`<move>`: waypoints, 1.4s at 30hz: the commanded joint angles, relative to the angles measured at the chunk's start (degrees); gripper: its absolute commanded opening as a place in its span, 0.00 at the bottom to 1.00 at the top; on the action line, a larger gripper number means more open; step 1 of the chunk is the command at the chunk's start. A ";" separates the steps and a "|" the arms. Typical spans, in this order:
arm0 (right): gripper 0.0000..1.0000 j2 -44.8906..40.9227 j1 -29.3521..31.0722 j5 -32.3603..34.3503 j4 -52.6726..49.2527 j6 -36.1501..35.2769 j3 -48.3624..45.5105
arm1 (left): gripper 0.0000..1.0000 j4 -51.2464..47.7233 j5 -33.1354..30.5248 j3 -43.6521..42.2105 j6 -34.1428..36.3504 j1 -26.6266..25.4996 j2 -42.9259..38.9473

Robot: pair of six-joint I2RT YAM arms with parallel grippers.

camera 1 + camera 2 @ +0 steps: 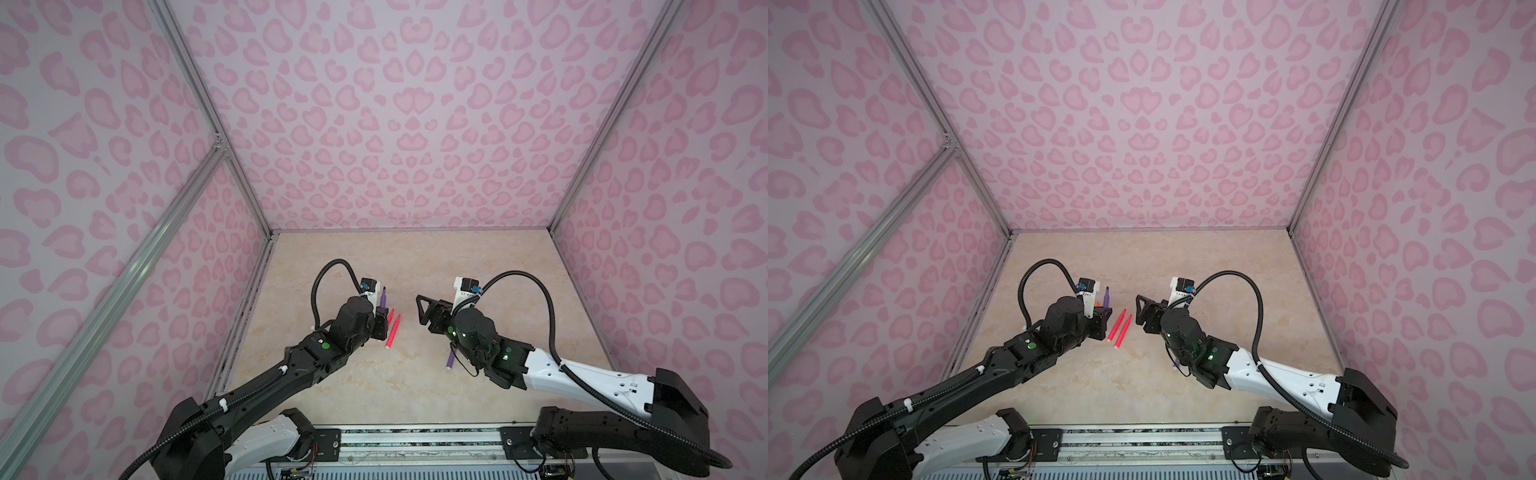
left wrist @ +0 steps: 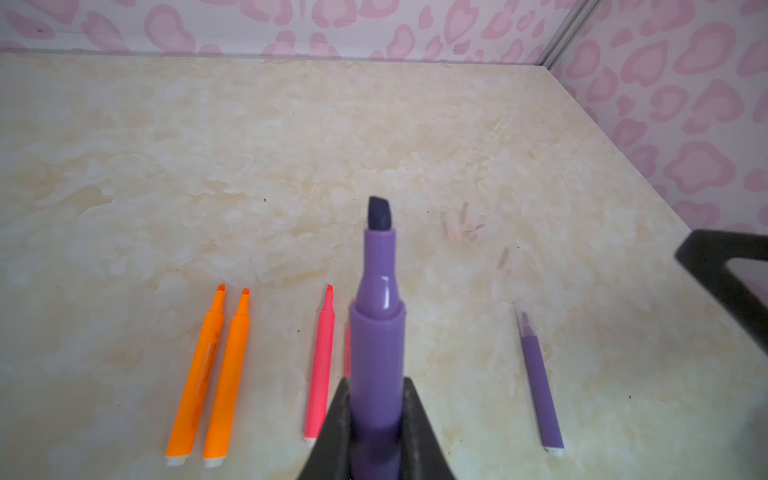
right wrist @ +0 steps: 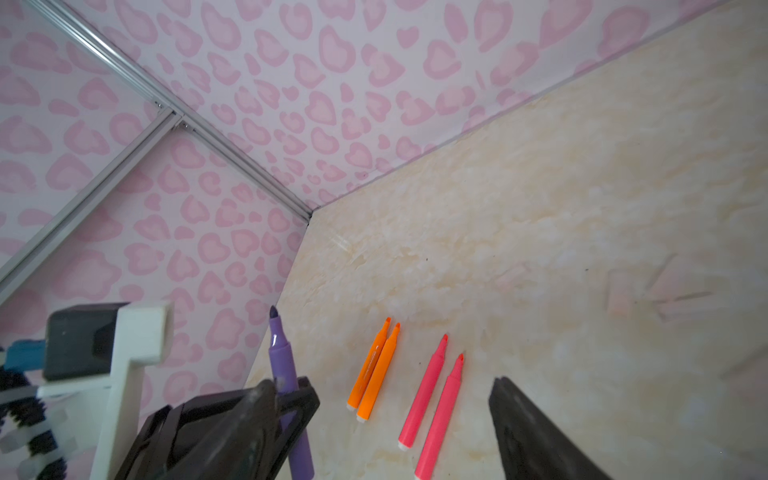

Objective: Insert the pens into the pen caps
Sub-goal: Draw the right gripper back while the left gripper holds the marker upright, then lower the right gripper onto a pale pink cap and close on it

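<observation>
**A:** Which step is in hand?

**B:** The second purple one, I'd judge. Nearest the base, a slim purple plastic pen (image 1: 450, 360) with a whitish butt lies flat on the beige marbled tabletop (image 1: 415, 257), partly under the right arm. Its tip seems to wear a clear sleeve, though that is small and soft in the left wrist view.

**A:** And the end effectors?

**B:** The right end effector (image 1: 424, 311) has its jaws wide apart with nothing between them, and the lying pen is at about its five o'clock. The left end effector (image 2: 376, 386) is clamped on the barrel of another purple chisel-tipped pen (image 2: 376, 328), whose bare tip points toward twelve o'clock.

**A:** The rest?

**B:** Two pink-red pens (image 1: 1123, 331) lie side by side between the end effectors, just at the left one's three o'clock, uncapped. Two orange pens (image 2: 226, 374) lie on its nine o'clock side, mostly hidden in both top views. Farthest off, short pale translucent pen caps (image 2: 451, 227) lie scattered at roughly one o'clock of the held tip, well apart from it.

**A:** Next move?

**B:** Probably the right end effector fetches a cap. It is a small, flat, hard-to-see target. After that the cap's mouth must line up squarely with the chisel tip.
</observation>
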 commanded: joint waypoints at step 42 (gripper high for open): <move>0.53 26.38 -21.80 -5.51 -17.95 7.32 2.73 | 0.03 0.14 0.16 0.97 0.87 -0.10 0.81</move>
